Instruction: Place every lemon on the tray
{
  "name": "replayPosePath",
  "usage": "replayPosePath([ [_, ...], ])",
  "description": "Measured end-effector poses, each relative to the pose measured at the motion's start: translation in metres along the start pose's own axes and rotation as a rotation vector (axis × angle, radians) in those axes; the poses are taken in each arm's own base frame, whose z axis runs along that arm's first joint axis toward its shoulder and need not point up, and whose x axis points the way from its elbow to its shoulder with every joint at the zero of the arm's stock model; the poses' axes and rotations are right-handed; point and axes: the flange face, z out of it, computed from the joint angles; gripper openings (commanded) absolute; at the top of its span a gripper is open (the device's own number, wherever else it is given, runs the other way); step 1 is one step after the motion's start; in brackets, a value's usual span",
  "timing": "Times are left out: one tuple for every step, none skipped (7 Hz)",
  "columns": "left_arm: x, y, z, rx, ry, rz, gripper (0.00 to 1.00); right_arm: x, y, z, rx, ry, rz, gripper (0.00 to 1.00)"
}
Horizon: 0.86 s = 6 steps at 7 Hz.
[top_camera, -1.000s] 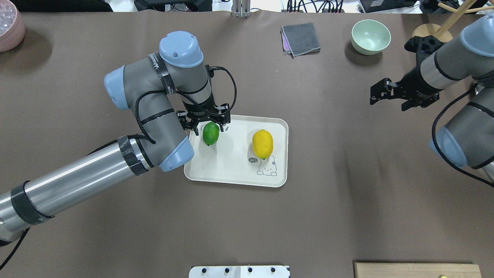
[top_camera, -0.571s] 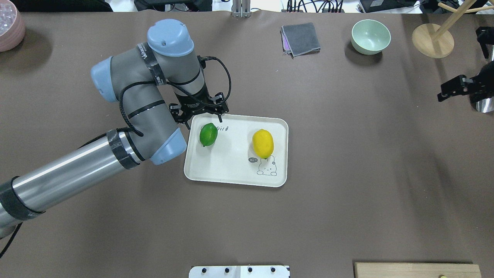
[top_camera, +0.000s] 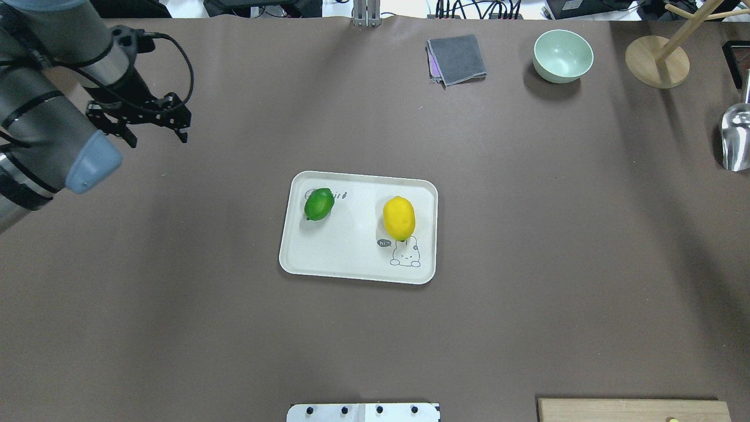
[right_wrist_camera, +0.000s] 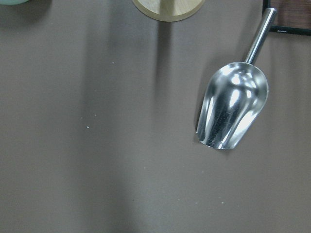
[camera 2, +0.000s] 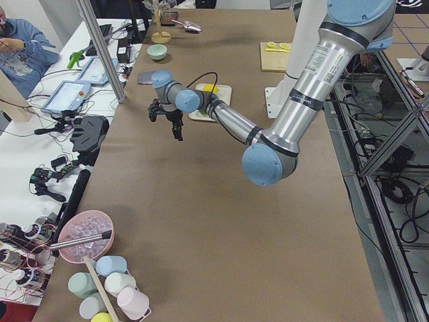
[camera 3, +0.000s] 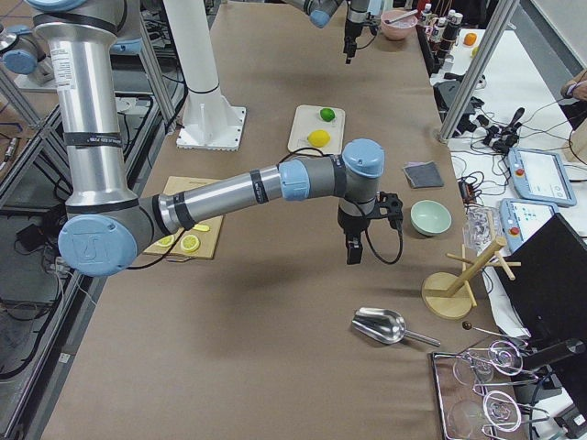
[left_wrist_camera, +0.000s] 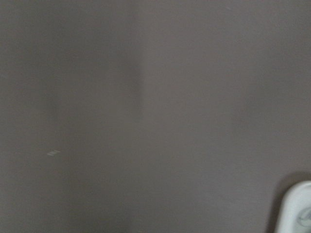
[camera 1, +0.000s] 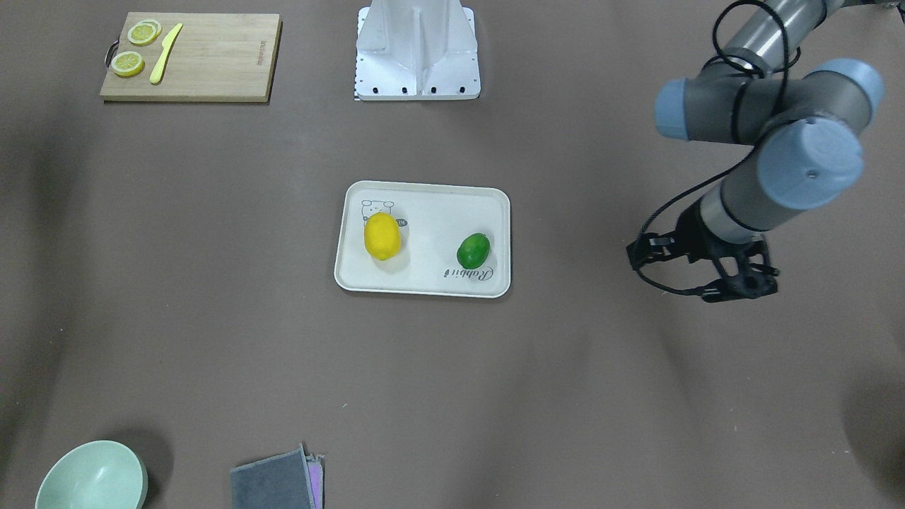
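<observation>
The cream-white tray point(top_camera: 351, 252) lies mid-table; it also shows in the front view point(camera 1: 424, 212). The green lemon point(top_camera: 319, 204) point(camera 1: 473, 250) rests on it by the "Rabbit" script. The yellow lemon point(top_camera: 399, 218) point(camera 1: 382, 236) rests on it by the rabbit drawing. My left gripper point(top_camera: 156, 139) point(camera 1: 735, 286) is open and empty, over bare table well away from the tray. Its wrist view shows only a tray corner point(left_wrist_camera: 299, 208). My right gripper point(camera 3: 353, 247) shows only in the exterior right view, near the scoop; it is open.
A metal scoop point(top_camera: 735, 138) point(right_wrist_camera: 233, 109) lies at the right edge. A mint bowl point(top_camera: 562, 55), a grey cloth point(top_camera: 457, 58) and a wooden stand point(top_camera: 656, 61) line the far edge. A cutting board point(camera 1: 212, 56) carries lemon slices and a knife.
My left gripper has drawn back from the green lemon on the tray, far to the left. My right arm has withdrawn to the right, out of the overhead view.
</observation>
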Motion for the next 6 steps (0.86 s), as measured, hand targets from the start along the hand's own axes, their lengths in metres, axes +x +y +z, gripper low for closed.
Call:
replayPosePath([
  [-0.071,-0.010,-0.010,-0.013,-0.027,0.020,0.98,0.042,0.009,0.002,-0.014,0.004,0.019,1.00],
  [-0.134,-0.017,-0.021,-0.032,-0.051,0.040,0.98,0.075,0.018,0.009,-0.032,0.004,0.013,1.00],
  [-0.199,-0.022,-0.036,-0.045,-0.067,0.047,0.98,0.094,0.024,0.016,-0.047,0.003,0.005,1.00],
  [-0.263,-0.023,-0.053,-0.049,-0.070,0.048,0.98,0.102,0.027,0.019,-0.053,0.003,0.004,1.00],
  [-0.322,-0.014,-0.063,-0.053,-0.067,0.060,0.98,0.105,0.029,0.020,-0.056,0.003,0.009,1.00],
  [-0.373,0.009,-0.061,-0.063,-0.061,0.075,0.98,0.107,0.031,0.021,-0.057,0.003,0.012,1.00],
])
